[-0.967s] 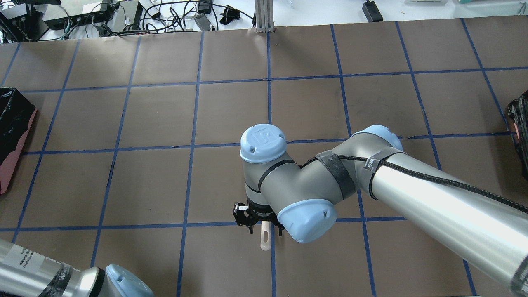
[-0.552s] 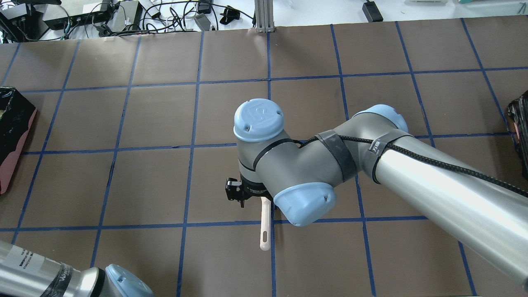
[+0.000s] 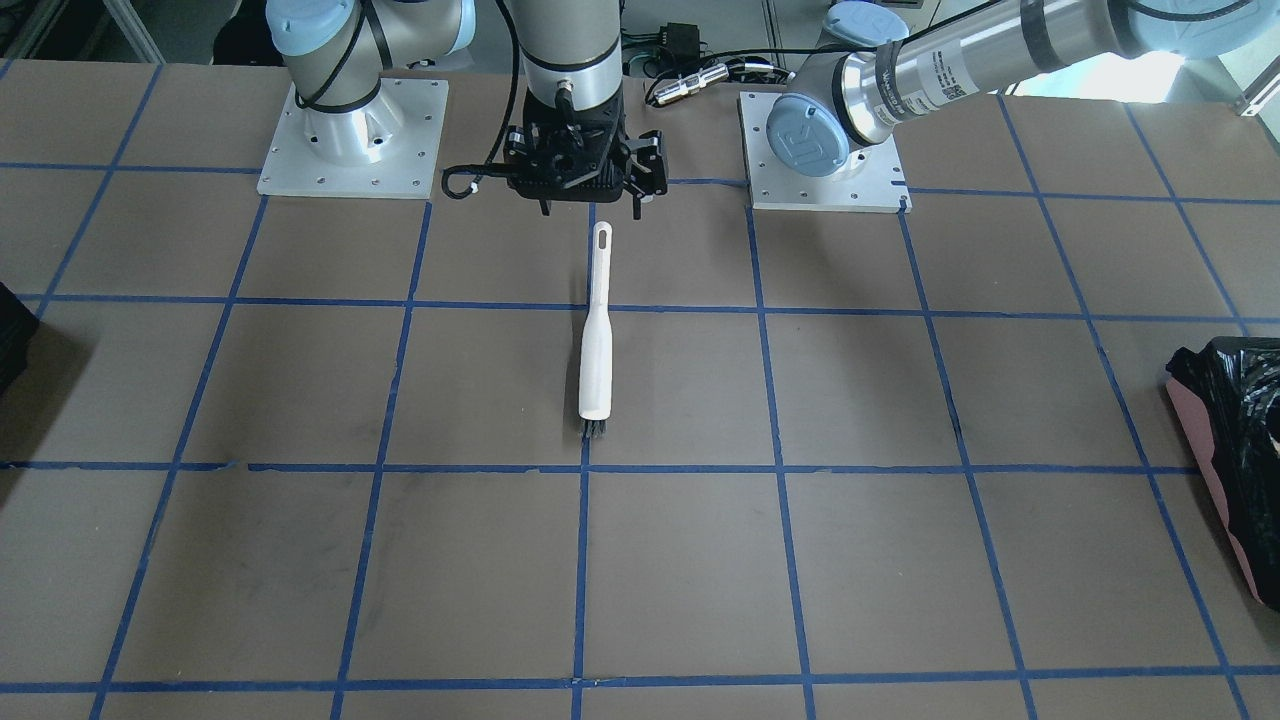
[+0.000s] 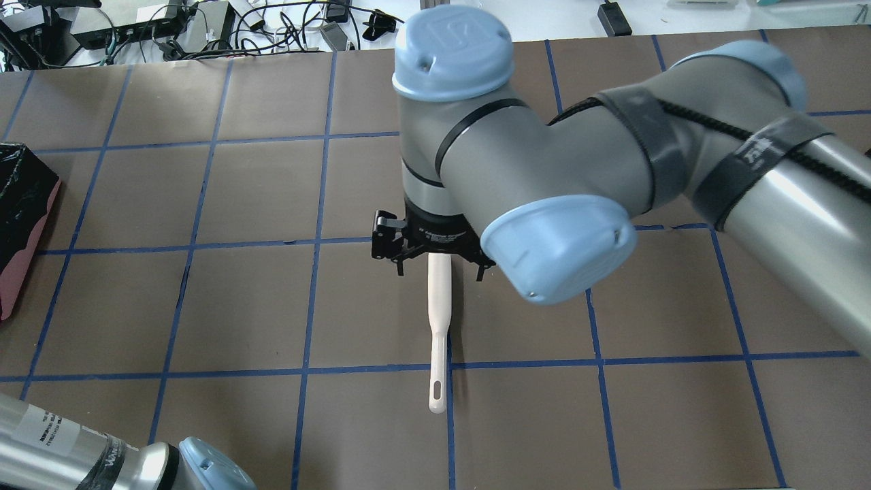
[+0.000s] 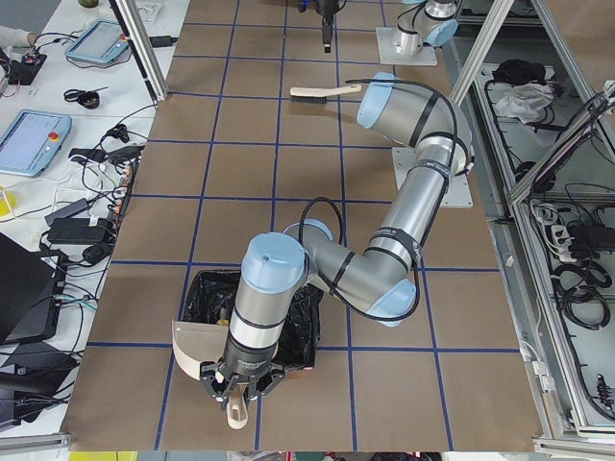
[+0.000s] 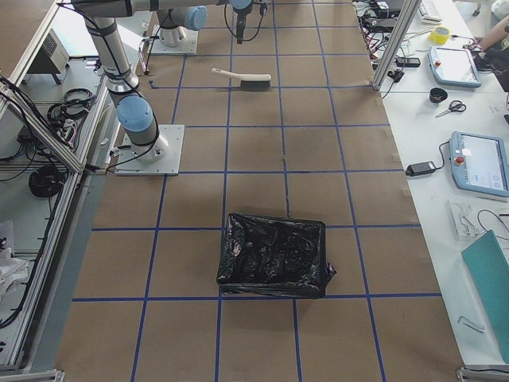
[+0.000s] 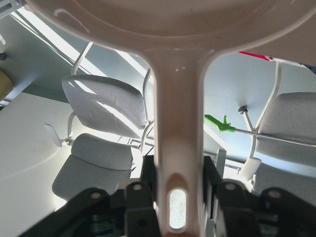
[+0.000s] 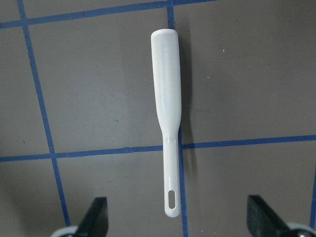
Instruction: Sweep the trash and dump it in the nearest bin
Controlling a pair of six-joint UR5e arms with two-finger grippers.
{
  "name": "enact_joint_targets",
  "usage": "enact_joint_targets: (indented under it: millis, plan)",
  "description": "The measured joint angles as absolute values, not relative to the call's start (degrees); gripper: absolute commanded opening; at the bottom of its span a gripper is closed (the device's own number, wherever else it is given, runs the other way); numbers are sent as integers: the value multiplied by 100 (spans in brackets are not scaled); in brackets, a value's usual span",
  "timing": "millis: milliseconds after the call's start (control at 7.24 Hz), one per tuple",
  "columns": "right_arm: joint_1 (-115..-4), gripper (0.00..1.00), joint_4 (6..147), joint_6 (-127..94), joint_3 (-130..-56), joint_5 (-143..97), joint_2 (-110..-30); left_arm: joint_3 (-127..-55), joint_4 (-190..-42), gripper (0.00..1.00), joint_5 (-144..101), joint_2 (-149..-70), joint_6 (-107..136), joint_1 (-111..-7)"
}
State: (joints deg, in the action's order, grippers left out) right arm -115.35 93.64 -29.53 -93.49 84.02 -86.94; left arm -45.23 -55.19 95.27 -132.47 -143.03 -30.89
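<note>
The right gripper [image 3: 590, 200] hangs with its jaws spread wide and nothing between them; in its wrist view the two fingertips [image 8: 98, 217] sit far apart on either side of the white brush [image 3: 596, 345], which lies flat on the table [image 3: 300, 560] below, its slotted handle end toward the robot and its dark bristles toward the far side. The left gripper [image 5: 240, 382] is clamped on the handle [image 7: 177, 148] of the white dustpan [image 5: 195, 351], its dark fingers [image 7: 139, 195] pressed against both sides near the hanging hole. That arm holds the pan at the left end of the table, just beside the near corner of the bin [image 5: 207, 286], whose black bag lines a pink shell. The pan looks tipped, though its exact angle is hard to read from the side view. None of the trash shows on the table in any view; it may already lie in the bag, but I cannot tell. This reads as the dumping step or its finish, with sweeping done. Next the left arm needs to clear the bin's rim and set the pan down level.
</note>
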Motion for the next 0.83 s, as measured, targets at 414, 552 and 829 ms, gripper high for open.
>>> enact_joint_targets:
  millis: [414,552,829]
  plan:
    - [-10394,100,8804,-1744,-8999,8452,-8991,-4804,-5290,0,9622,-13028,-14386,-3226]
    - [-9985,100,8728,-1307,-8882,8438,-9035,-4804,-5471,0,9522,-12922,-14367,-3357]
    - [-9405,100,8651,-995,-8696,8461,-9069,-4806,-5964,0,9450,-12634,-14126,-3751]
